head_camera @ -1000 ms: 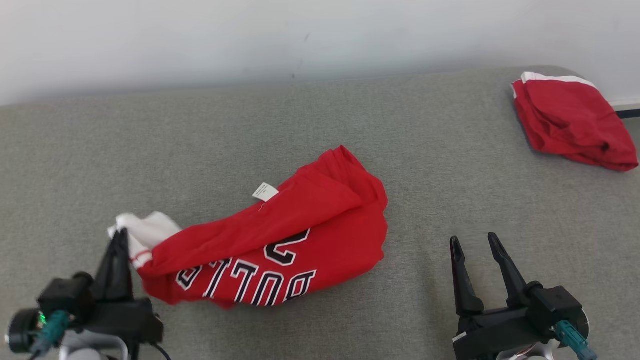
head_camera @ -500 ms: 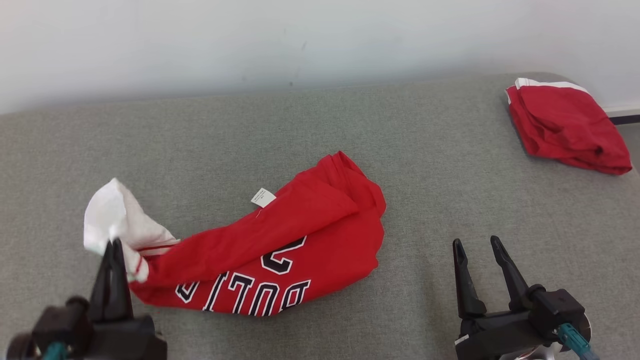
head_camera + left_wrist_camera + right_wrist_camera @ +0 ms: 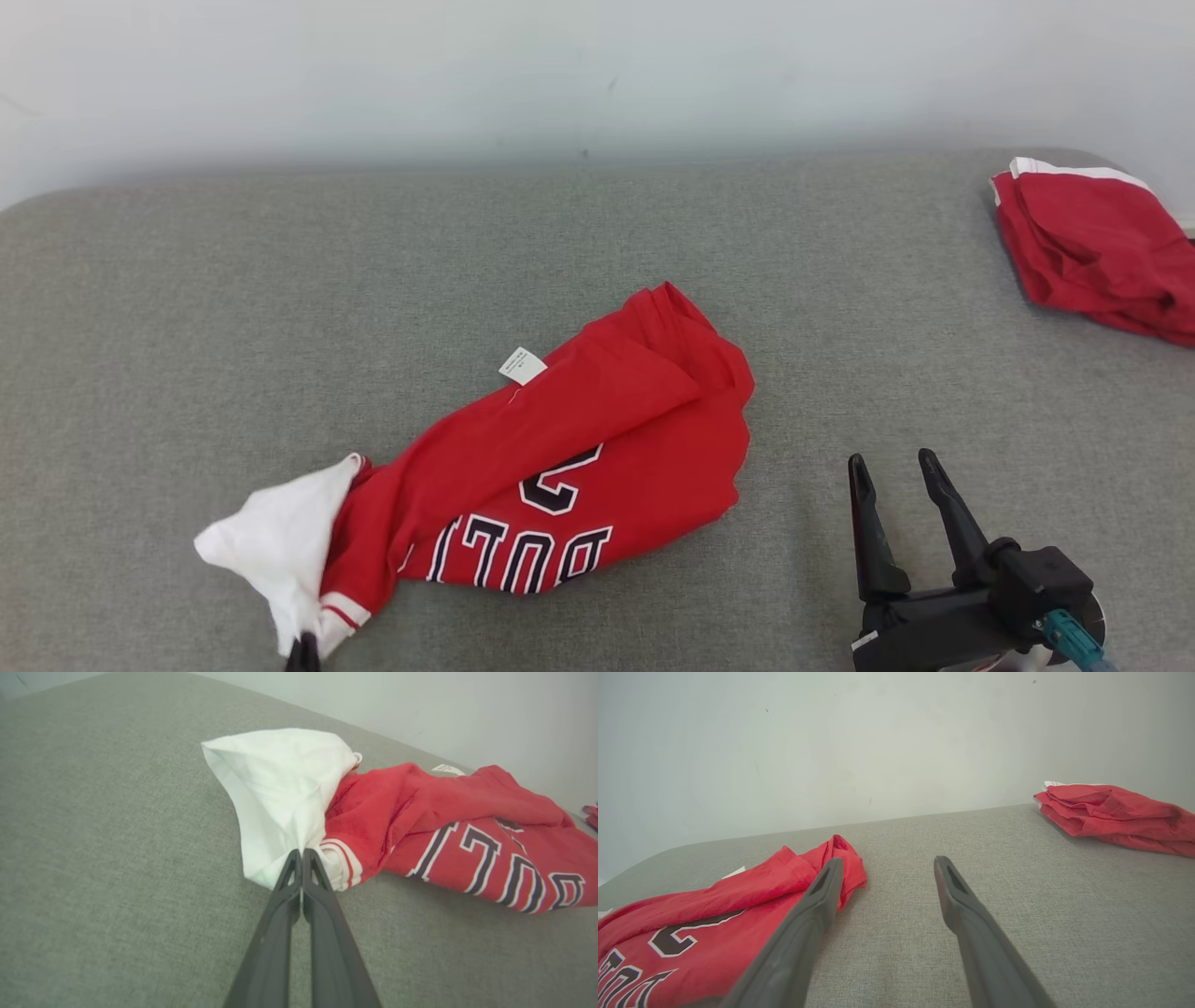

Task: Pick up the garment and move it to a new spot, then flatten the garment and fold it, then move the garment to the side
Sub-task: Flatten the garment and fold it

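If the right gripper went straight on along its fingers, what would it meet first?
Probably bare grey surface, then the wall: the right gripper aims just right of the jersey. Depth unclear.

Two red garments in all: one jersey (image 3: 579, 448) lying loose in the middle, and one folded red garment (image 3: 1092, 243) at the far right edge. On the jersey, one white sleeve (image 3: 271, 546) is in sight, along with one small white label (image 3: 523, 366), one row of black, white-edged lettering and one numeral. Two claws: one left claw (image 3: 301, 851) and one right claw (image 3: 890, 457), each with two dark fingers (image 3: 971, 914), so four fingers together. One grey counter (image 3: 280, 280) carries both garments, and one pale wall (image 3: 560, 75) stands behind it
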You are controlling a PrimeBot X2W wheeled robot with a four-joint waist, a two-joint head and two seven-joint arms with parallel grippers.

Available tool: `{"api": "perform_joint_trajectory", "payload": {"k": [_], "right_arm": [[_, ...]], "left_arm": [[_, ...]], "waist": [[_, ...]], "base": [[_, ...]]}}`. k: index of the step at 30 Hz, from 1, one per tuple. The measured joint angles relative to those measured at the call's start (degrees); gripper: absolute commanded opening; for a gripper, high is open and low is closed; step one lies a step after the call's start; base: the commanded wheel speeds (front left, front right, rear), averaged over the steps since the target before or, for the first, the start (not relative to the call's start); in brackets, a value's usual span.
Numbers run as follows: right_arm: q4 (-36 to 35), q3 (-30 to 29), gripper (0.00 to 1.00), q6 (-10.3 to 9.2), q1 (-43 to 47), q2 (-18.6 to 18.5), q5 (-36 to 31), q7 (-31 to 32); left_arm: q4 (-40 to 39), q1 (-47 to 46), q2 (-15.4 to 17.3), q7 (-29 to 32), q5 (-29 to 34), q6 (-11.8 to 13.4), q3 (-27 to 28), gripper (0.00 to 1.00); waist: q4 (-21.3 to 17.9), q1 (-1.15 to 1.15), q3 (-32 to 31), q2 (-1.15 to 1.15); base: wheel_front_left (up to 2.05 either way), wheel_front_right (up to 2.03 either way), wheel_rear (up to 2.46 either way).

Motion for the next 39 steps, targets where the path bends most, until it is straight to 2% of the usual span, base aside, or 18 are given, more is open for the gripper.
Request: {"api": "perform_joint_trajectory", "payload": {"k": [7,8,9,10,19,26,31,32,39], "right_arm": [[0.27,0.38,1.00,0.00,-0.05,0.01,0.01,0.00],[0.26,0.38,1.00,0.00,-0.04,0.00,0.05,0.00],[0.25,0.36,1.00,0.00,-0.04,0.00,0.08,0.00],[0.25,0.27,1.00,0.00,-0.02,0.00,0.08,0.00],[1.19,1.45,1.00,0.00,-0.74,0.00,-0.22,0.00],[4.71,5.63,1.00,0.00,-5.87,-0.04,-2.56,0.00],[13.81,11.83,1.00,0.00,-14.39,-1.80,-2.09,0.01],[19.72,14.51,1.00,0.00,-18.78,-2.46,-1.04,0.00],[38.60,22.21,1.00,0.00,-34.29,-4.15,4.43,4.42]], "left_arm": [[6.17,0.69,0.02,0.00,-6.03,1.47,-5.21,0.00],[6.68,0.73,-0.03,0.00,-6.08,1.48,-5.89,0.09],[6.71,0.66,-0.13,0.00,-5.99,1.48,-6.23,0.89],[6.04,0.58,-0.19,0.00,-5.90,1.46,-6.13,1.00],[-9.50,-0.69,-0.03,0.00,-0.23,3.01,3.60,1.00],[-11.83,-0.88,-0.02,0.00,4.19,3.60,7.37,1.00],[-11.10,-1.74,-0.03,0.00,4.60,3.49,7.62,1.00],[-10.69,-1.82,-0.05,0.00,4.82,3.49,7.23,1.00],[-9.77,-2.10,-0.03,0.00,4.54,3.61,4.66,1.00]], "waist": [[0.36,0.00,-0.20,0.00],[0.37,0.00,-0.23,0.00],[0.41,0.00,-0.25,0.00],[0.49,0.00,-0.24,0.00],[1.56,0.00,0.27,0.00],[2.10,0.00,1.02,0.00],[2.96,0.00,1.37,0.00],[3.49,0.00,1.39,0.00],[6.36,0.00,1.41,0.00]], "base": [[0.00,0.00,0.00],[0.00,0.00,0.00],[0.00,0.00,0.00],[0.00,0.00,0.00],[0.00,0.00,0.00],[0.00,0.00,0.00],[0.00,0.00,0.00],[0.00,0.00,0.00],[0.00,0.00,0.00]]}}
